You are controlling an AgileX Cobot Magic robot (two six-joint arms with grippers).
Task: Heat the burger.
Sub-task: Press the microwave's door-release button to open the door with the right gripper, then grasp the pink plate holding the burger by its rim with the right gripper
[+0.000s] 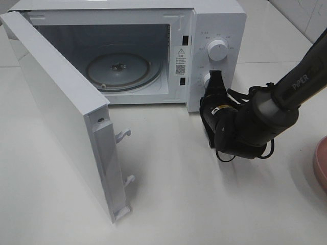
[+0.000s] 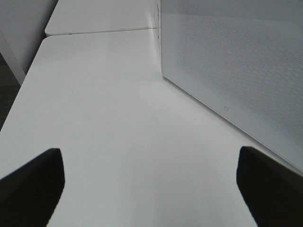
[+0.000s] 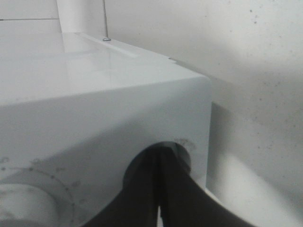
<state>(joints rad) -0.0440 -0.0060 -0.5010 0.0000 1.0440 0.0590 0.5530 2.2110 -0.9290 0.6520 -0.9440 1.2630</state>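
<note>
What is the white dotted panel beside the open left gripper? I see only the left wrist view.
Observer: It is the white microwave door, standing open; the round glass turntable inside is bare.
Operator: Where is the right gripper?
Observer: The right gripper is shut, with its tip at the lower white dial of the control panel.
Operator: Do you see the burger?
Observer: No view shows it; only an edge of a pink plate appears at the right edge of the high view.

White microwave (image 1: pixel 220 23) stands open; pink plate (image 1: pixel 322 164) well apart.
</note>
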